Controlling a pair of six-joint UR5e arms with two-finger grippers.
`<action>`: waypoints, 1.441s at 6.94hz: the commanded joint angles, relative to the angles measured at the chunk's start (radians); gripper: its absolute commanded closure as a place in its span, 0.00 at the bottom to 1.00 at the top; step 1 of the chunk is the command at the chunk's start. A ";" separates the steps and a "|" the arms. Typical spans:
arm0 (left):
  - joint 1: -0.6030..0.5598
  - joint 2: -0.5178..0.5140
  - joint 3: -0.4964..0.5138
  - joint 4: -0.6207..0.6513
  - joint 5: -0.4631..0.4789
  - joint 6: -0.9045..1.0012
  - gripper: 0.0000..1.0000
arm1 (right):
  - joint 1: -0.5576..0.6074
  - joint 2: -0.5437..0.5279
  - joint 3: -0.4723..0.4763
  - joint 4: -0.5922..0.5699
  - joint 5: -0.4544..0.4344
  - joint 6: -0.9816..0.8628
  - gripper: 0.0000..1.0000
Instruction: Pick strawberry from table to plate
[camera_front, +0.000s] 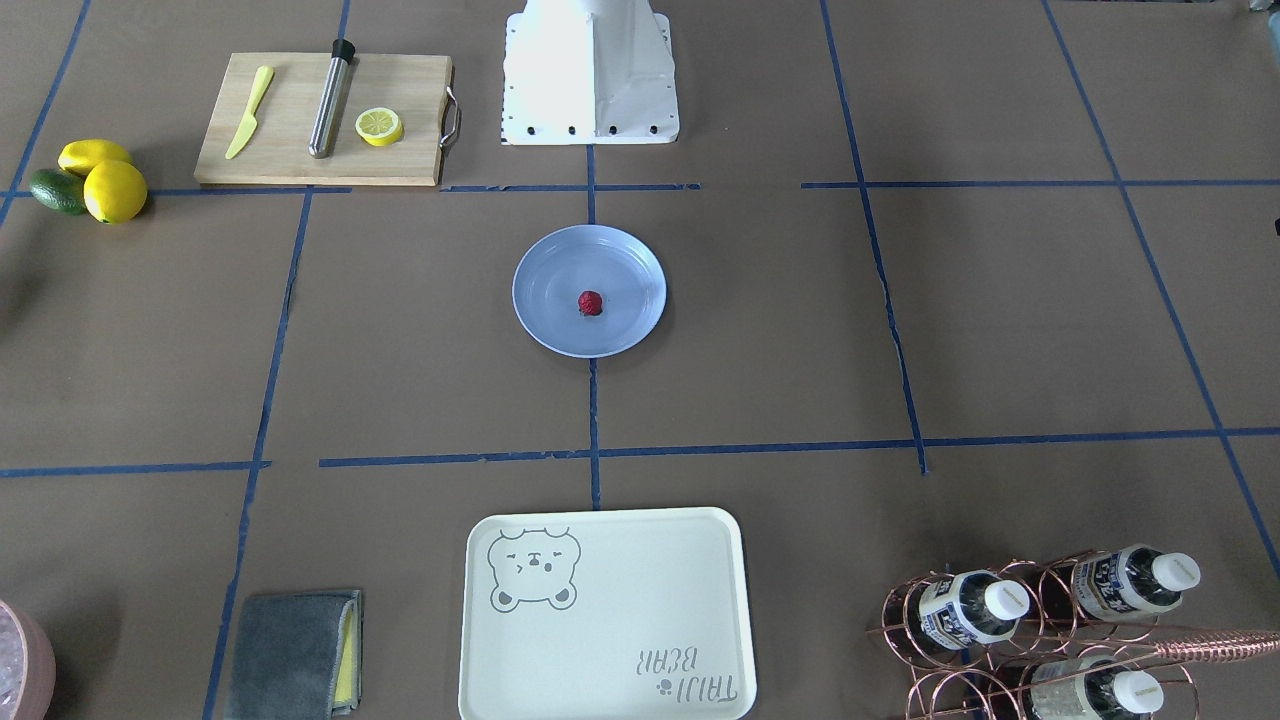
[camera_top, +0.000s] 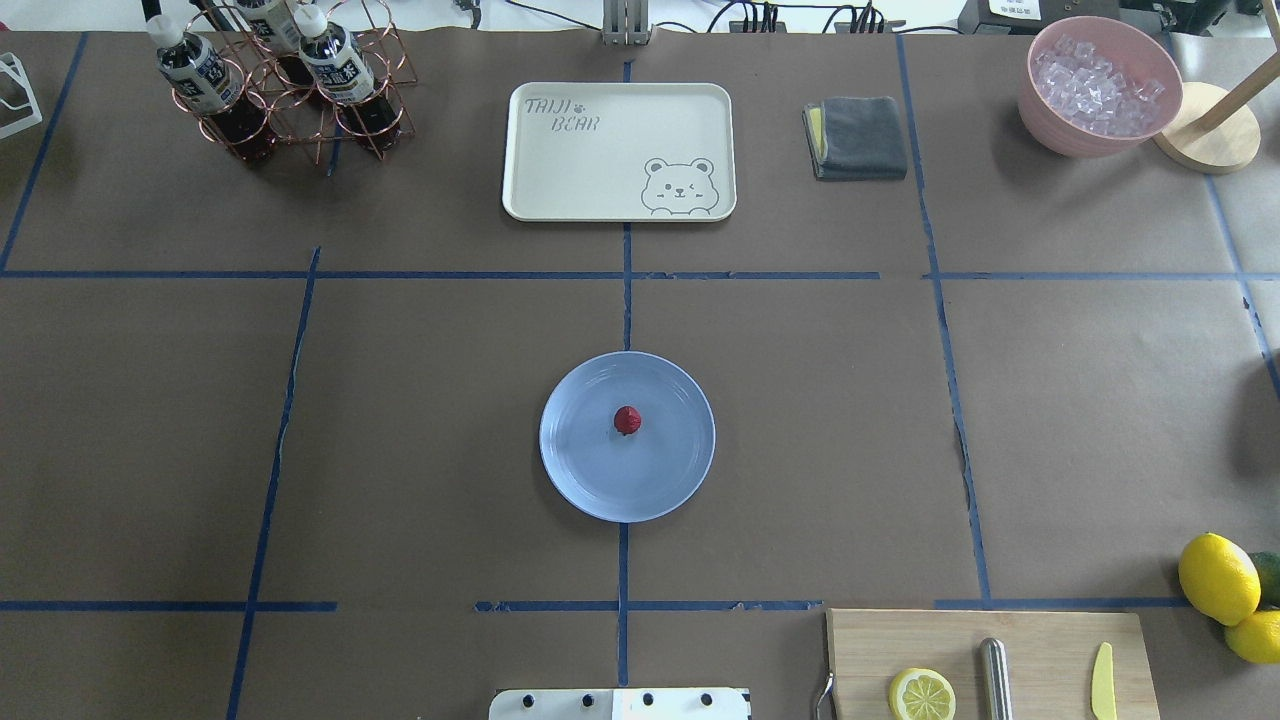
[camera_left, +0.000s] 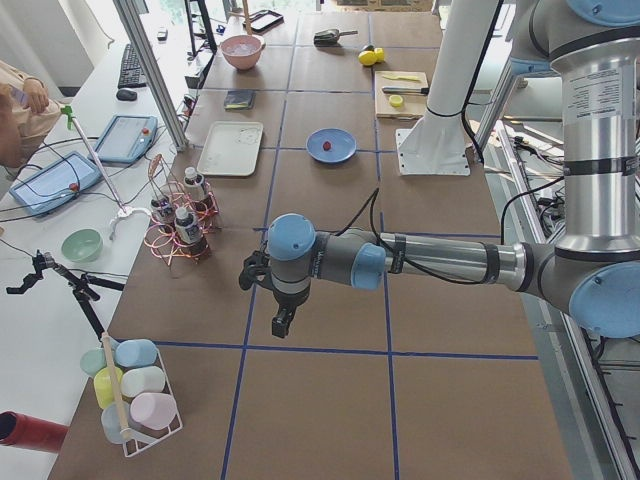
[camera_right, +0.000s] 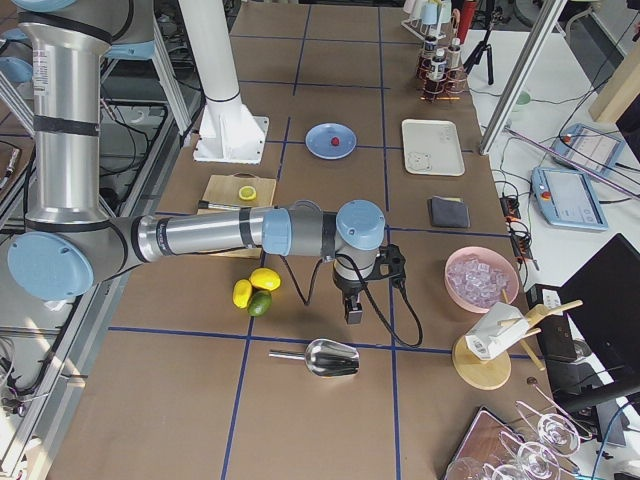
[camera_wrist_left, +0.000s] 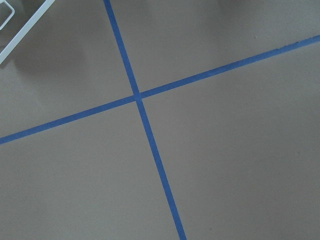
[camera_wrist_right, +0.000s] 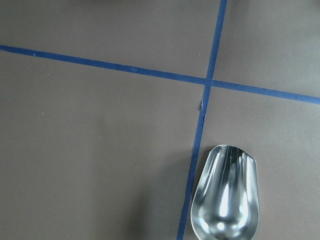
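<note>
1. Already the tiny dark red bumpy strawberry (camera_top: 627, 420) is sitting near the middle of the round pale blue plastic plate (camera_top: 665, 475). It is lying a touch toward 12 o'clock of the plate's centre in the overhead view and touching only the dish.
2. It is showing as a nearly round blob; its tip and long axis are too small to tell.
3. Judging by that, the placing is looking finished, so the next move is calling for no fresh grasp.
4. The plate is resting on the brown paper table (camera_top: 420, 420), with the cream rectangular bear tray (camera_top: 600, 160) well apart at 12 o'clock.
5. The left gripper (camera_left: 283, 322) is hanging far out toward 9 o'clock. The right gripper (camera_right: 353, 305) is hanging toward 3 o'clock, near a shiny steel scoop (camera_wrist_right: 225, 197). Whether either is spread wide or narrow, I cannot tell.
</note>
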 joint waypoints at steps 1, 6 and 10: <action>-0.002 0.000 -0.013 -0.039 0.000 0.000 0.00 | -0.001 -0.005 0.012 0.000 0.000 0.001 0.00; -0.002 -0.016 -0.034 0.058 0.003 0.001 0.00 | -0.001 -0.004 0.012 0.002 0.000 0.001 0.00; -0.003 -0.017 -0.033 0.058 0.005 0.002 0.00 | -0.001 -0.004 0.012 0.002 -0.001 0.001 0.00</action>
